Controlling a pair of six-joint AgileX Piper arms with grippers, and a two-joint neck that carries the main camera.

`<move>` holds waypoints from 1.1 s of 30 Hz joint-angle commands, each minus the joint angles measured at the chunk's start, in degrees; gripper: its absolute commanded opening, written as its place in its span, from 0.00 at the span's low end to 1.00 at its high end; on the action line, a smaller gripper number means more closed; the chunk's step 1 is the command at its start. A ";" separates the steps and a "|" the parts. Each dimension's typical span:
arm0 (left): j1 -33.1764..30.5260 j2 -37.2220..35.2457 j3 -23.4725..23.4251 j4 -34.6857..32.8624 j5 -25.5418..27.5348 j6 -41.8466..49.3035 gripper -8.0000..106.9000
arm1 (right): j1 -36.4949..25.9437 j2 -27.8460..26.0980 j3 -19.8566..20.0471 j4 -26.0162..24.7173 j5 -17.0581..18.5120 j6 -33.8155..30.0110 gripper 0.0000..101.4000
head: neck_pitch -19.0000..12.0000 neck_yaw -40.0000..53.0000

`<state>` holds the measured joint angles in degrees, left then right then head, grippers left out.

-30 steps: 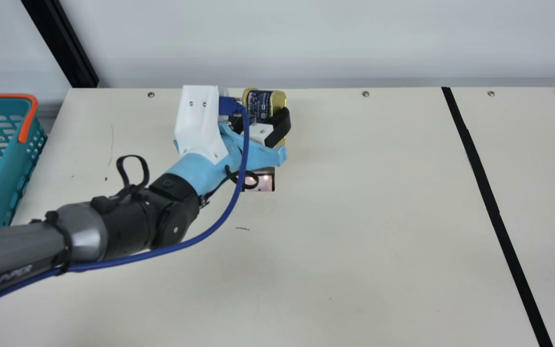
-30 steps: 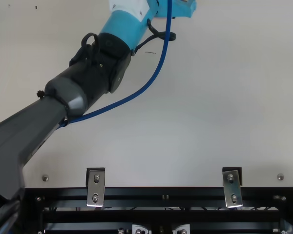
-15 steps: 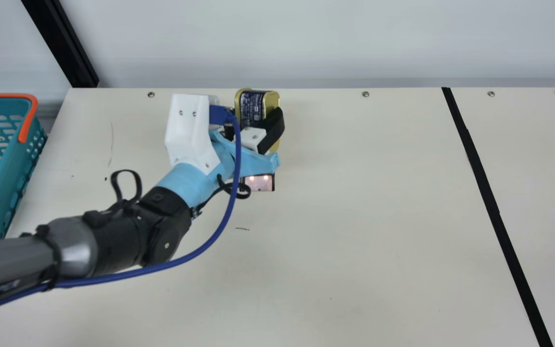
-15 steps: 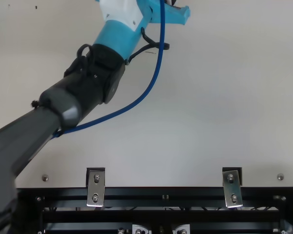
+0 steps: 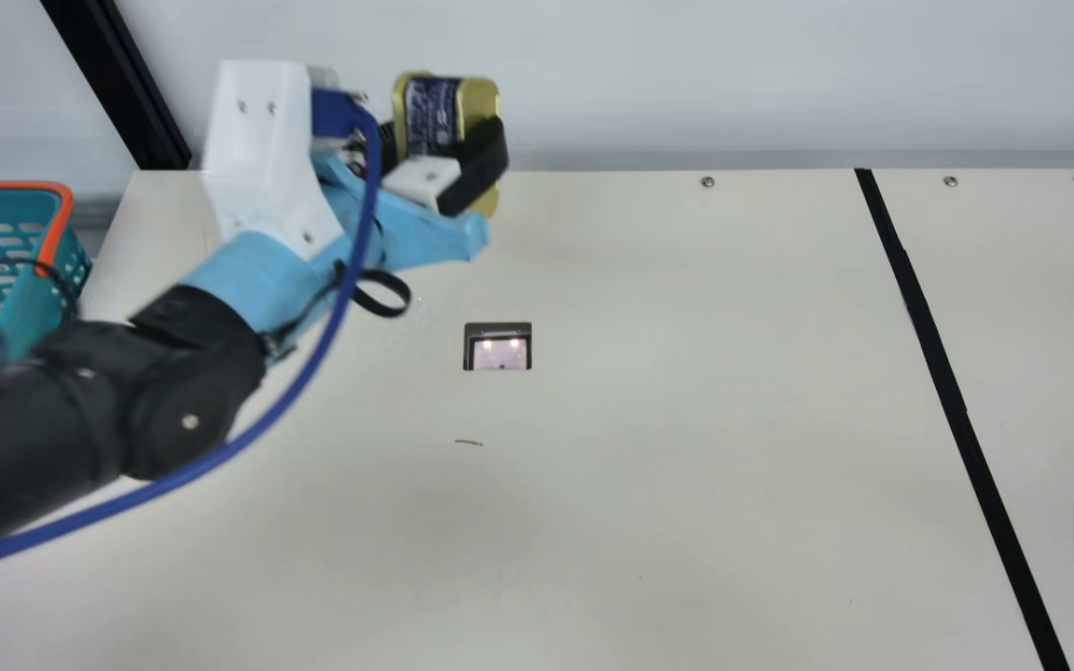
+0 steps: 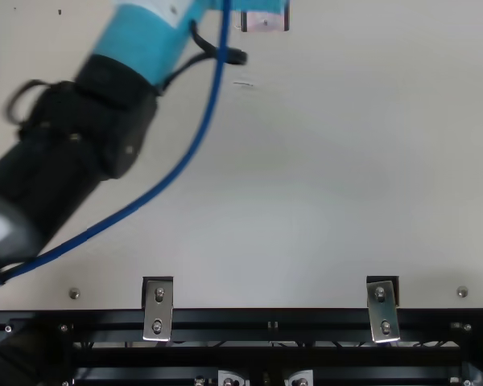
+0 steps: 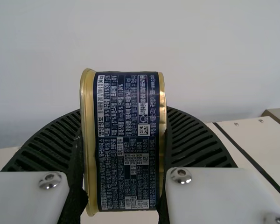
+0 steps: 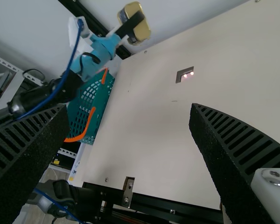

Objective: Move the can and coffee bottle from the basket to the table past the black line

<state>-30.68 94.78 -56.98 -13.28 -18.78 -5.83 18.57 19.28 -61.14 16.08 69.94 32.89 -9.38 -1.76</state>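
Clamping can (image 7: 127, 140) between left arm's fingers (image 5: 479, 168), one against each side; right arm's fingers (image 8: 233, 140) wide apart.

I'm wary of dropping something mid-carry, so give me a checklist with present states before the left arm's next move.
1. Can held between the left gripper's fingers: ok.
2. Can raised off the table: ok.
3. Can outside the basket: ok.
4. Can past the black line: not ok, short of it.
5. Right gripper's fingers open, holding nothing: ok.
6. Coffee bottle's whereabouts: cannot tell.
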 commanded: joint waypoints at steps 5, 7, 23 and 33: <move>4.01 -5.99 -3.88 -3.54 19.54 6.10 0.16 | 0.00 0.00 0.00 0.00 0.00 0.00 1.00 | -0.68 -0.04; 5.64 -7.28 -5.09 -3.00 25.94 7.93 0.16 | 0.00 0.00 0.00 0.00 0.00 0.00 1.00 | -0.68 -0.04; 5.07 -9.49 -17.39 2.40 72.85 27.99 0.16 | 0.00 0.00 0.00 0.00 0.00 0.00 1.00 | -0.68 -0.04; 2.56 -7.93 -16.37 0.63 80.33 42.73 0.16 | 0.00 0.00 0.00 0.00 0.00 0.00 1.00 | -0.68 -0.04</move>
<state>-27.66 86.63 -73.89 -12.58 60.97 33.15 18.57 19.28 -61.14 16.08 69.94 32.89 -9.68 -1.76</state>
